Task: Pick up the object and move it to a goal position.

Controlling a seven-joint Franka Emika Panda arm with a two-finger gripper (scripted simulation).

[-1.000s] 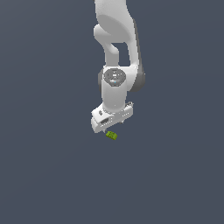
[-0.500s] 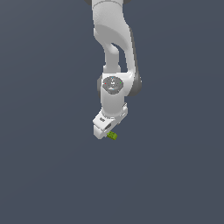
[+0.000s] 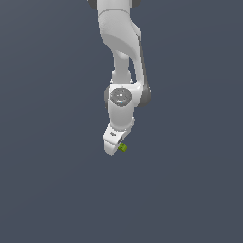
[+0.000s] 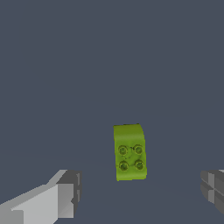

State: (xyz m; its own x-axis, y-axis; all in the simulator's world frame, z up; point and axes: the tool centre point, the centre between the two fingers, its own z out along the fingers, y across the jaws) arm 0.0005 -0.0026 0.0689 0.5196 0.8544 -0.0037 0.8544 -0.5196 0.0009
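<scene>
The object is a tiny lime-green block (image 4: 129, 152) with several darker studs on its top face. It lies on the grey floor. In the exterior view more than half of it (image 3: 123, 148) shows beside the white hand. My gripper (image 4: 140, 192) is open, with one finger (image 4: 65, 194) on one side and the other finger (image 4: 214, 186) on the opposite side. The block sits between the fingers, apart from both. In the exterior view the gripper (image 3: 113, 146) hangs directly over the block and hides only a smaller part of it.
The white arm (image 3: 124, 57) reaches down from the top of the exterior view. The plain grey floor (image 3: 190, 190) surrounds the block on all sides.
The hand has turned about its vertical axis and shifted slightly toward the exterior view's left, staying low over the green block. The block has not moved.
</scene>
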